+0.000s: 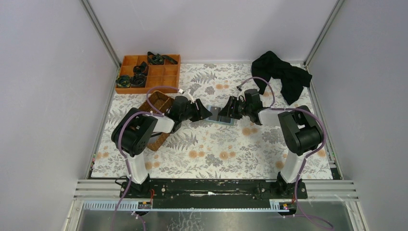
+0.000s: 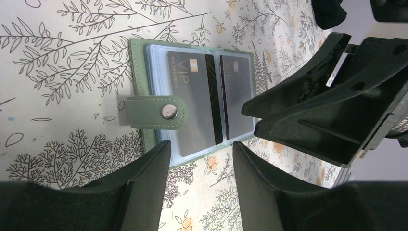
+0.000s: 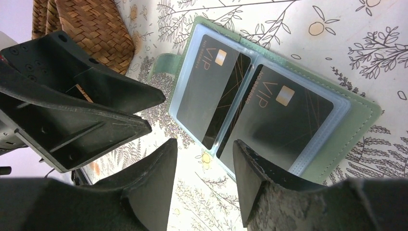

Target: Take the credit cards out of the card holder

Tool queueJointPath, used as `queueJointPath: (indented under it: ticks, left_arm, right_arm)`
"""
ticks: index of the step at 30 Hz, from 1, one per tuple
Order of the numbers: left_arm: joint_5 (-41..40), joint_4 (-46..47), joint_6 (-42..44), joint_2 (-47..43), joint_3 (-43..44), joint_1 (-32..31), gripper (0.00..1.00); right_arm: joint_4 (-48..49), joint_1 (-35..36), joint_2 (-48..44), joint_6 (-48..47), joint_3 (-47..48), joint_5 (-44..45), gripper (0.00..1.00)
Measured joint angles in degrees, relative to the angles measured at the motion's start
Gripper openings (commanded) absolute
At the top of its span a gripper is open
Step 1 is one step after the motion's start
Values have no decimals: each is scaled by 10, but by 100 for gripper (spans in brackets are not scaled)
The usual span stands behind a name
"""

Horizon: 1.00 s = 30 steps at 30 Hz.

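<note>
Cards [image 2: 192,96], two of them, are lying side by side in the open holder [image 2: 139,72], each tucked in a see-through plastic pocket. They are flat, shiny, dark grey rectangles with gold VIP letters and a little gold square.

The left gripper [image 2: 201,154] is holding its two black fingers apart with nothing between them, right by one edge of the holder. The right gripper [image 3: 204,149] is holding its two black fingers apart too, gripping nothing, at the other side.

The holder is lying flat in the middle of the table, between the two grippers. It is soft green outside and pale blue inside, with one green strap [image 2: 149,113] and one round silver snap [image 2: 169,111].

One cloth [image 1: 216,149] with leaves and flowers is covering the table. One brown woven basket [image 3: 86,29] is sitting by the left arm. One orange tray [image 1: 169,81] with square boxes is sitting at the far left, holding some black things. One black rag [image 1: 284,77] is lying crumpled at the far right.
</note>
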Motion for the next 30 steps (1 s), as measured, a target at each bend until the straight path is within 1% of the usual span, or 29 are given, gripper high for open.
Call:
queueJointPath:
  ticks: [5, 8, 11, 14, 21, 23, 26, 29, 30]
  left_arm:
    - [14, 5, -12, 0, -5, 0, 57]
    - [31, 29, -26, 8, -5, 0, 57]
    - [49, 50, -40, 32, -3, 0, 58]
    - [62, 61, -49, 53, 4, 0, 57]
    - [62, 60, -49, 56, 8, 0, 58]
    - [62, 60, -48, 56, 8, 1, 57]
    - [62, 60, -47, 56, 8, 2, 57]
    - [62, 61, -47, 57, 8, 2, 57]
    - [62, 61, -47, 57, 8, 2, 57]
  right_arm:
    - [3, 0, 10, 2, 1, 0, 54]
    - [4, 0, 15, 4, 2, -1, 54]
    - [8, 0, 21, 6, 2, -1, 59]
    - [11, 0, 22, 9, 3, -4, 60]
    - [21, 0, 33, 16, 11, -11, 61]
    - [29, 0, 40, 20, 14, -16, 59]
    - [38, 0, 51, 26, 22, -17, 49]
    - [47, 0, 64, 33, 27, -21, 44]
    - [47, 0, 68, 35, 28, -22, 41]
